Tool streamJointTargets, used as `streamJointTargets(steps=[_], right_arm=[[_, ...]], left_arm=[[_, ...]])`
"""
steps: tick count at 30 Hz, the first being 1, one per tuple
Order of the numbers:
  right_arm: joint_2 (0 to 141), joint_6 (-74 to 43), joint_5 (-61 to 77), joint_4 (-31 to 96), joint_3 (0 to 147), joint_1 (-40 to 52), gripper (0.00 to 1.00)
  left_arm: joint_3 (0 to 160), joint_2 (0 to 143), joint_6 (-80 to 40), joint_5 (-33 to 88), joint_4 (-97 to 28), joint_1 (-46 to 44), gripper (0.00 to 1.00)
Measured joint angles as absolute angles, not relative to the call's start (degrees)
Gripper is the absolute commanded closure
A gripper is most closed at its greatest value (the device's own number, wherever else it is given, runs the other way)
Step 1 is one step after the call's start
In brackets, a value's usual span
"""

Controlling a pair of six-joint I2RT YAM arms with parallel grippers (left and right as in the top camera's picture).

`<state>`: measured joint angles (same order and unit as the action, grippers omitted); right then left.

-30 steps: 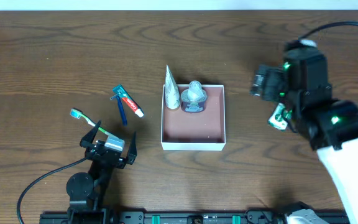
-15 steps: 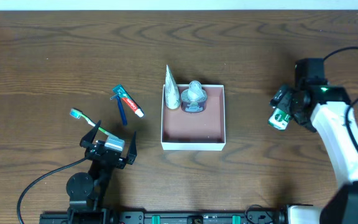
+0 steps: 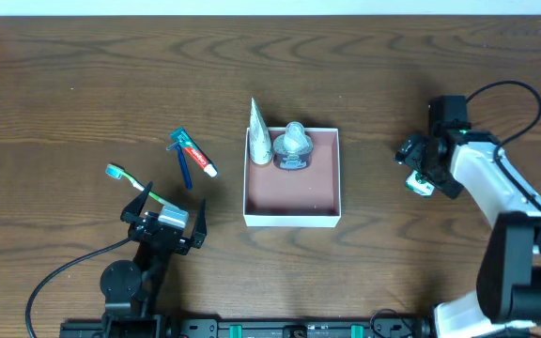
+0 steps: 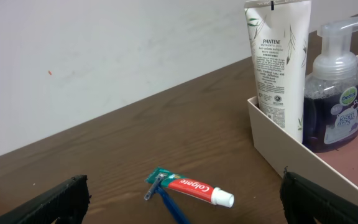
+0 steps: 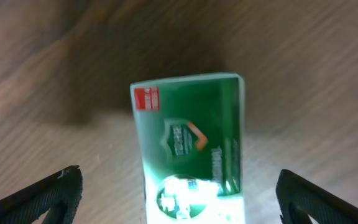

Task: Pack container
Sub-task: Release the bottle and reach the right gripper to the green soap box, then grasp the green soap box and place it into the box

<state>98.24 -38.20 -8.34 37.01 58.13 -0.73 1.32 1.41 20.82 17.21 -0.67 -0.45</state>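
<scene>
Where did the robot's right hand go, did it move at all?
Yes. The right hand slid down the overhead picture, from level with the back wall of the container to just over the small green box.

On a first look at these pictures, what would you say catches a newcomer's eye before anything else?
The white-walled container at the middle of the table draws the eye first, with a white tube and a pump bottle standing along its far edge. Next comes the right gripper, open above a small green box at the right. A toothpaste tube, razor and toothbrush lie loose on the left.
</scene>
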Motion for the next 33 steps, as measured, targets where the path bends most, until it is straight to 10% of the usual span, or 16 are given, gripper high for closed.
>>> streamJointTargets(steps=[21, 33], right_arm=[[103.79, -38.83, -8.45, 30.89, 58.08, -0.73, 0.36], [104.51, -38.33, -9.21, 29.93, 58.37, -0.73, 0.76]], left_arm=[[1.32, 1.41, 20.8, 17.21, -0.67, -0.45, 0.02], [1.32, 1.41, 20.8, 17.21, -0.67, -0.45, 0.02]])
